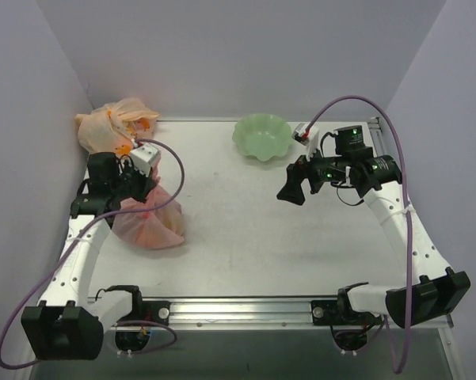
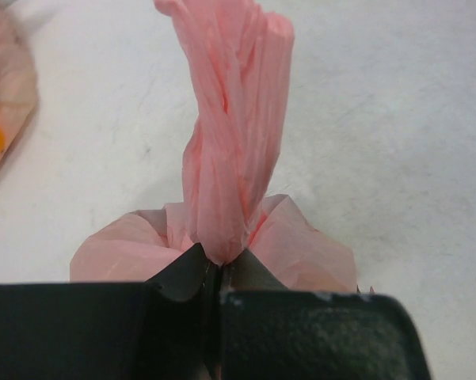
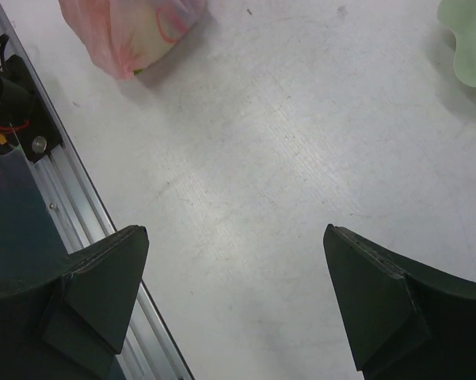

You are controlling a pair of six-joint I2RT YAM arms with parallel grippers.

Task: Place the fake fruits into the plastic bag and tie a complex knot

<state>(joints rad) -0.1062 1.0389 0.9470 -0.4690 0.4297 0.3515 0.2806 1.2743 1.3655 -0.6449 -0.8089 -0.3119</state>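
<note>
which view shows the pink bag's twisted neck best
Left wrist view: the twisted neck fills the frame, pinched in the left fingers. Top view hides it under the left arm; right wrist shows only the bag's body.

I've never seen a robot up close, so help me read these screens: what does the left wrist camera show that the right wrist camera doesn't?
Only the left wrist view: the left gripper shut on the twisted neck of the pink plastic bag, and a corner of a pale orange bag at the left edge. Only the right wrist view: the right gripper open and empty, the green bowl at the upper right, a metal rail on the left. Both: the pink plastic bag and the white table.
</note>
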